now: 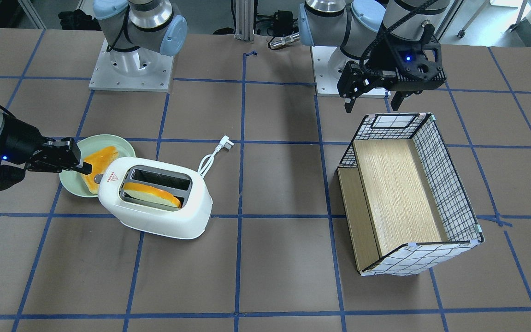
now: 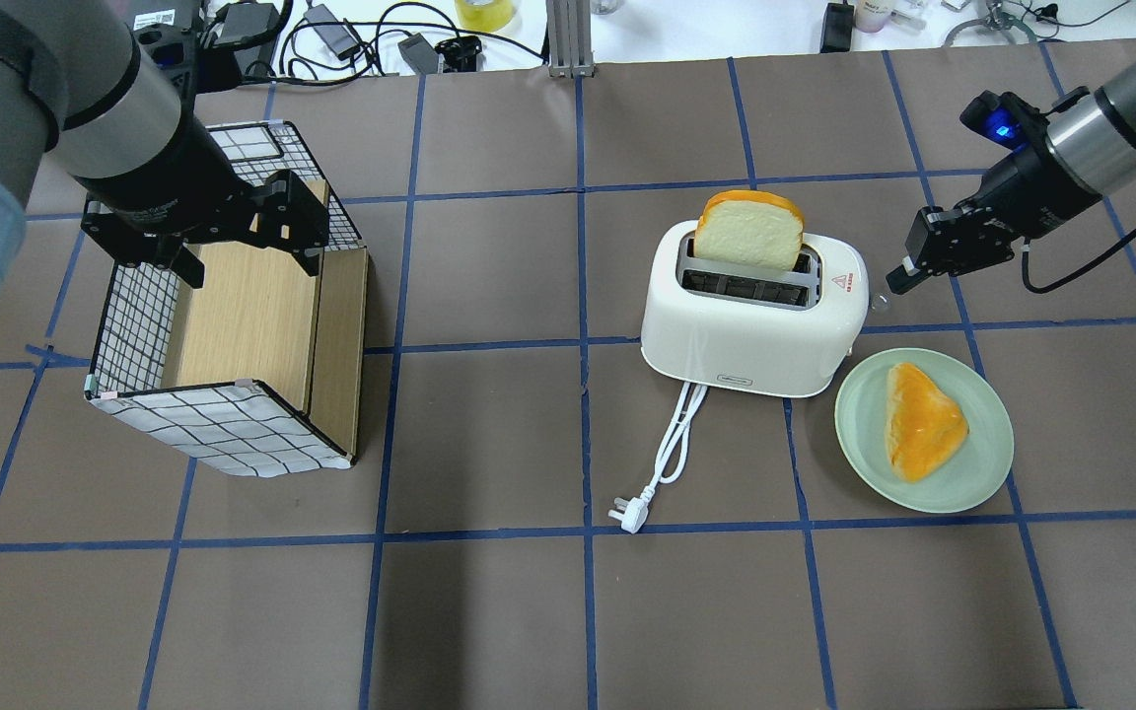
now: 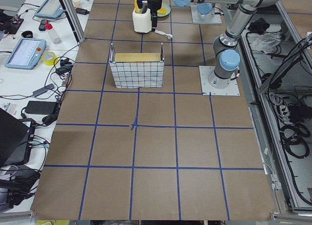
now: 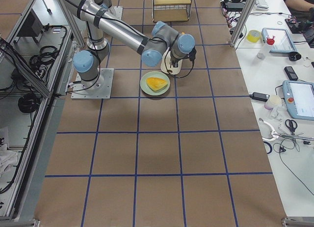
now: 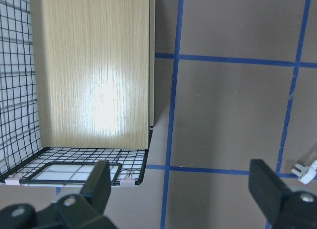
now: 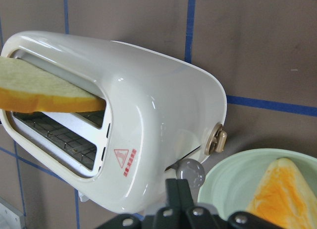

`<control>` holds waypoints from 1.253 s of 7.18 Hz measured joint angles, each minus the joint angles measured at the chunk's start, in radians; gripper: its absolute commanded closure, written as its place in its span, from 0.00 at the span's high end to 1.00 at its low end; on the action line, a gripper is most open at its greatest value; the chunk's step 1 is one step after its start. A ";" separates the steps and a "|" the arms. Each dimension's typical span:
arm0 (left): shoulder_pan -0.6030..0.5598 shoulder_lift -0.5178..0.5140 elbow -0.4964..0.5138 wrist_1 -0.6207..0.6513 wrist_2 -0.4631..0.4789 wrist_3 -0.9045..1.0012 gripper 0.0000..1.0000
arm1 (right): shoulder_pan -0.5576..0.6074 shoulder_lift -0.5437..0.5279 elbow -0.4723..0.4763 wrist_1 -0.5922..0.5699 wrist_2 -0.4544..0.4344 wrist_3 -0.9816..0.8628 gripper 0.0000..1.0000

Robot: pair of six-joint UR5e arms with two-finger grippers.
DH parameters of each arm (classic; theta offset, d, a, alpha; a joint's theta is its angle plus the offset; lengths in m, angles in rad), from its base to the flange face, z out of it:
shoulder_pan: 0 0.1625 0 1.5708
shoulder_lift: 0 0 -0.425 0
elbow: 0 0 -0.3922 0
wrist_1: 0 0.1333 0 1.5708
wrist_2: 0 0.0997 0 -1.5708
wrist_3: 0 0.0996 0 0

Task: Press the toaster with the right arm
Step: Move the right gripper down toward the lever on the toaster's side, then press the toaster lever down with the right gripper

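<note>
The white toaster [image 1: 155, 198] [image 2: 755, 316] [image 6: 148, 125] stands on the table with a slice of bread [image 2: 747, 229] upright in one slot. Its grey lever knob [image 6: 190, 172] and a beige round knob [image 6: 216, 140] sit on the end facing the plate. My right gripper [image 1: 85, 168] [image 2: 895, 281] [image 6: 177, 184] is shut and empty, its tip just above and beside the lever knob at the toaster's end. My left gripper [image 1: 371, 102] [image 2: 252, 261] [image 5: 183, 189] is open and empty above the wire basket.
A pale green plate [image 2: 859, 434] [image 1: 68, 186] with an orange bread piece [image 2: 923, 422] lies beside the toaster's lever end. The white cord and plug [image 2: 667, 463] trail from the toaster. A wire basket with wooden shelves [image 1: 404, 193] [image 2: 233, 335] stands under the left arm.
</note>
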 measured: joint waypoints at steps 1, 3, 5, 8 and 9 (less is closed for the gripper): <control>0.000 0.000 0.000 0.000 0.000 0.000 1.00 | 0.000 0.007 0.003 -0.001 0.004 0.003 0.00; 0.000 0.000 0.000 0.000 0.000 0.000 1.00 | -0.001 0.016 0.005 -0.001 0.009 0.006 0.00; 0.000 0.000 0.000 0.000 0.000 0.000 1.00 | -0.001 0.028 0.006 -0.001 0.011 0.002 0.00; 0.000 0.000 0.000 0.000 0.000 0.000 1.00 | -0.001 0.047 0.007 -0.004 0.012 -0.003 0.00; 0.000 0.000 0.000 0.000 0.000 0.000 1.00 | -0.001 0.054 0.011 -0.006 0.012 -0.005 0.00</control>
